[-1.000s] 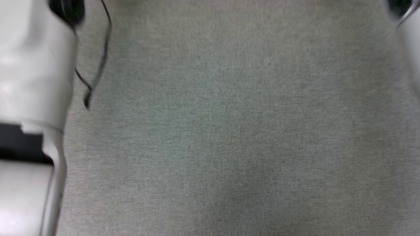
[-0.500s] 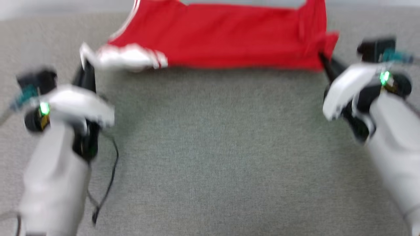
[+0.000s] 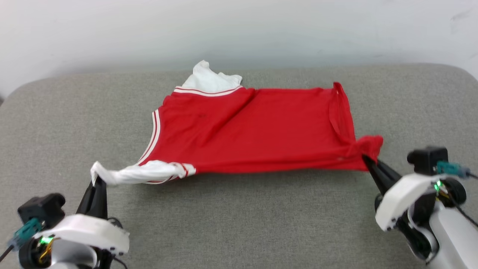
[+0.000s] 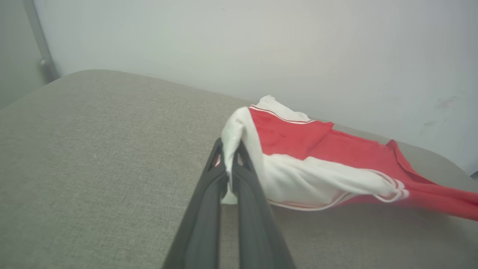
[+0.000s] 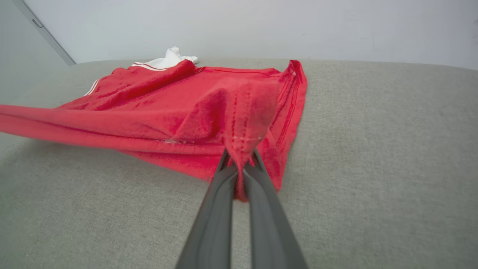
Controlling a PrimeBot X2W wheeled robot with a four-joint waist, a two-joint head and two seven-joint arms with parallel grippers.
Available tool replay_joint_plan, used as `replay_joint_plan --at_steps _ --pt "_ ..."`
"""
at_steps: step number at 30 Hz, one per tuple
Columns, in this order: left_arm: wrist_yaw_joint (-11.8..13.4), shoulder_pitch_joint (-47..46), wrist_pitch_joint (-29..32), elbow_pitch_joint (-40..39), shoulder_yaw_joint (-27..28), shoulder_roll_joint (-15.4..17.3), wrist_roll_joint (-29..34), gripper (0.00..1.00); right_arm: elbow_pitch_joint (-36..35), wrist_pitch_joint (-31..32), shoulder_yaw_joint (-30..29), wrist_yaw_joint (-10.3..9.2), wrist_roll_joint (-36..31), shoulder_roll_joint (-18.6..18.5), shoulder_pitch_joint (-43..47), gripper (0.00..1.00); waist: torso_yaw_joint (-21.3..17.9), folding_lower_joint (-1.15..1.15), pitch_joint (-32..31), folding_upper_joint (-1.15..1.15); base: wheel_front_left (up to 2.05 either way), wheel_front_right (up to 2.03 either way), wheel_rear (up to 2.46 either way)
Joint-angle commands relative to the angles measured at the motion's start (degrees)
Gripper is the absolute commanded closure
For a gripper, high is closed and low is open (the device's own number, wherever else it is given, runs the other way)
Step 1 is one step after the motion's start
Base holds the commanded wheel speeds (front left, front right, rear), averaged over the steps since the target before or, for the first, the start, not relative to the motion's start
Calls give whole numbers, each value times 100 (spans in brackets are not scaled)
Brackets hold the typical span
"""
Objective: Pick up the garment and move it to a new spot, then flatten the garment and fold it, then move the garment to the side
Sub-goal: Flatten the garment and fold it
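**While both pincers hold on, the garment comes fully into view**

Because the head camera has swung upward over the last second, the whole picture differs. A second ago it held blurred grey cloth and pale forearms. Half a second ago the red edge sat at 12 o'clock. Now the garment (image 3: pixel 254 130) lies in the middle of the head view on the grey cloth-covered counter (image 3: pixel 239 224), with a pale wall (image 3: pixel 239 30) behind it. That shift belongs partly to the camera, partly to the shirt.

The left pincer (image 3: pixel 98 183), at 8 o'clock from the garment's middle, is clamped on the tip of the near sleeve (image 3: pixel 142 173), which is white and pulled out into a long twist. The right pincer (image 3: pixel 368 161), at 4 o'clock, is clamped on a bunched red corner of the hem. Both grips match those of half a second ago.

Between the two pincers the garment's near edge runs taut and stands slightly off the counter, while the body behind it rests on the cloth with a diagonal crease. The far sleeve (image 3: pixel 209 80) sticks up crumpled at 11 o'clock.
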Motion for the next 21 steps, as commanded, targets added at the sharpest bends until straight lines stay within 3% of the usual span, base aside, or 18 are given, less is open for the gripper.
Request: replay_joint_plan --at_steps 1,6,11,16,21 --pt "105 125 49 -174 77 81 4 100 -151 77 -106 -10 -52 -26 193 100 15 2 -73 0 0 0 0" --pt "625 872 431 -1460 137 272 144 100 -1420 788 -986 -11 -505 158 1255 100 52 2 -170 0 0 0 0" --pt "933 1183 744 -2340 156 413 239 100 -2743 1719 -1740 -10 -993 519 2089 100 69 2 -133 0 0 0 0" --pt "845 988 941 -2293 41 429 132 100 -3442 2573 -2050 -10 -1271 869 2375 100 26 2 29 0 0 0 0" --pt "525 455 1008 -1580 -183 306 -14 100 -3277 2957 -2008 -8 -1390 949 2059 100 5 2 287 0 0 0 0"
